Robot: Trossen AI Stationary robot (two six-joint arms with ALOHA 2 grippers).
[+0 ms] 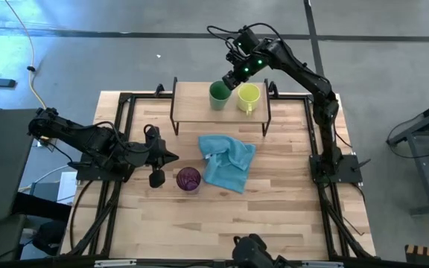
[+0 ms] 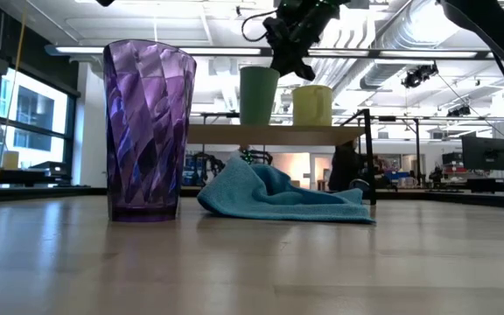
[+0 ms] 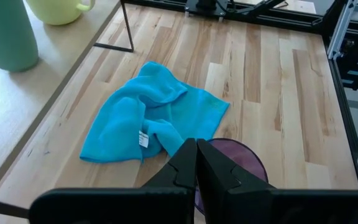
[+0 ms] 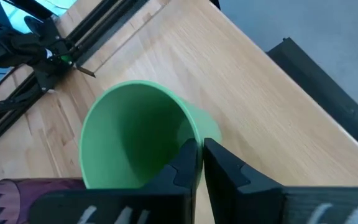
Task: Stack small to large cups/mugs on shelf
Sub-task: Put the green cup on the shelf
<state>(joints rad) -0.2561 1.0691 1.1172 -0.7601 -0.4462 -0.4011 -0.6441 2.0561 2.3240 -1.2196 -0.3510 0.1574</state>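
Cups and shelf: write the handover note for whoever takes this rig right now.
Right gripper: above the green cup on the shelf, jaws nearly together around its rim wall; whether it grips, I cannot tell.
Left gripper: shut, empty, high over the table beside the purple tumbler.
On the shelf: green cup and yellow-green mug, side by side.
On the table: purple tumbler, upright, next to the blue cloth.
Done: two vessels on the shelf.
Left: purple tumbler to the shelf; check the size order.

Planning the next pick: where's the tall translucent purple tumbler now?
In the high view the tall translucent purple tumbler stands upright on the wooden tabletop, between the left hand and the light blue cloth.
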